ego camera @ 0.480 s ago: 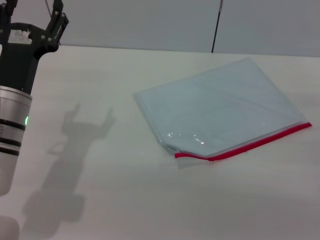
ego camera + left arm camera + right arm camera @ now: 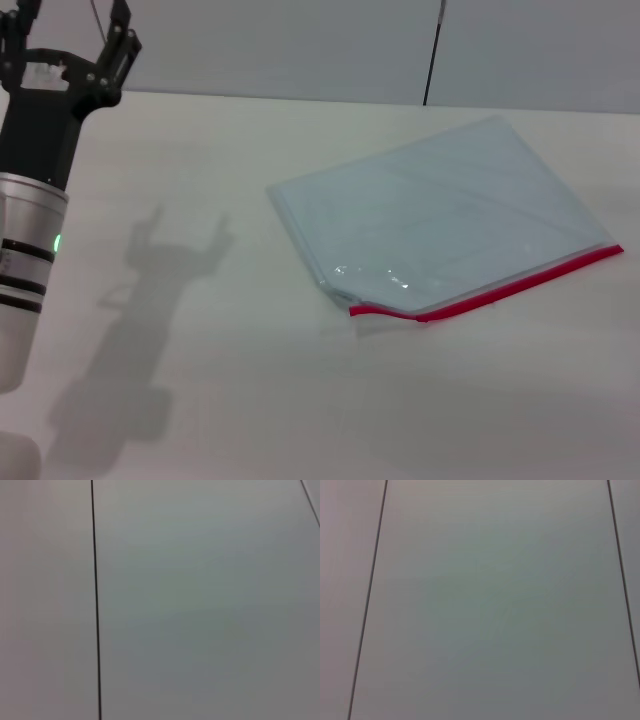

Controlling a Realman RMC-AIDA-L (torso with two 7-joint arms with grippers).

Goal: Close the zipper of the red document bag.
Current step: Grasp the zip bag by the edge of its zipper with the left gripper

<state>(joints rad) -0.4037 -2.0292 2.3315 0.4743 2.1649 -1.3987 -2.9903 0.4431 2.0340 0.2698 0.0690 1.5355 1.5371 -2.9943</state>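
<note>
The flat translucent blue-grey document bag (image 2: 440, 215) lies well right of the raised left gripper (image 2: 70, 45), fingers spread, empty; its bright red zipper strip (image 2: 490, 290) runs along the near edge.

We see the document bag (image 2: 440, 215) lying flat on the table (image 2: 250, 380), a translucent pale blue-grey pouch turned at an angle. Its zipper (image 2: 500, 290), a thin bright red strip, runs along the bag's near edge, curling slightly at its left end.
</note>
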